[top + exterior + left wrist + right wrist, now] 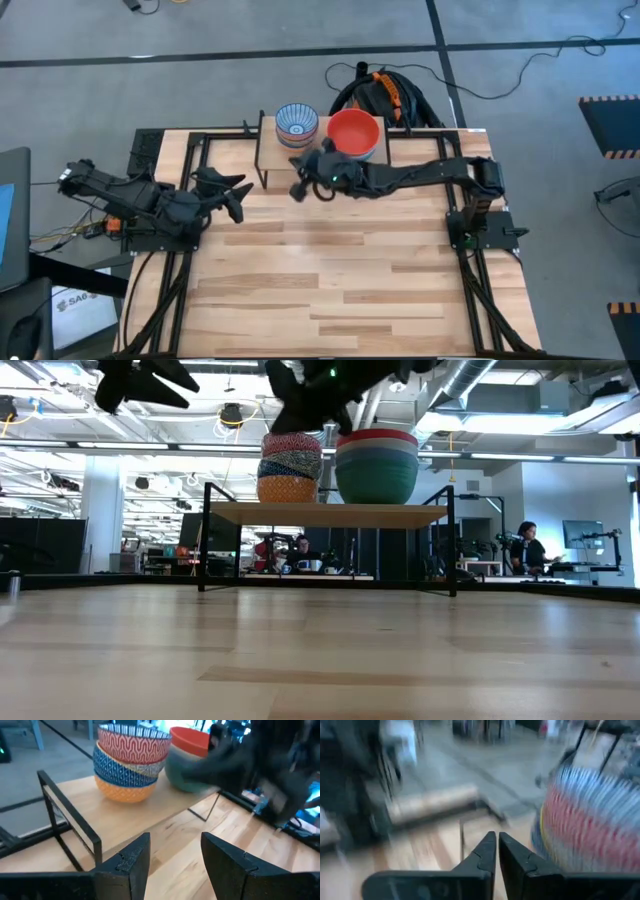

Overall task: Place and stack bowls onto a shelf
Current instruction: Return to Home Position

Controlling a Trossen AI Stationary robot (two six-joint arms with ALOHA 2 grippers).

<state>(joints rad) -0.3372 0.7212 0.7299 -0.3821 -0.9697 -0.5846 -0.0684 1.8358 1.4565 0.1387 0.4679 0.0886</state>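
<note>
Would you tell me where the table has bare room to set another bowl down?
The table is bare over its whole half away from the shelf, between the arm frames. Crowded: the shelf top, filled by the patterned stack and the red-topped stack, and the strip before it, where the right gripper hangs.

The low light-wood shelf on thin black legs (270, 155) is standing at the far middle of the large slatted wooden tabletop (330, 280). Two stacks are sitting on it, just beside each other: the stack of patterned bowls (296, 124) on the left, the stack topped by a red bowl (353, 133) on the right. The right gripper (298, 188) is hanging just in front of the shelf. The left gripper (240, 200) is hovering farther left, beyond the shelf's left end.
</note>
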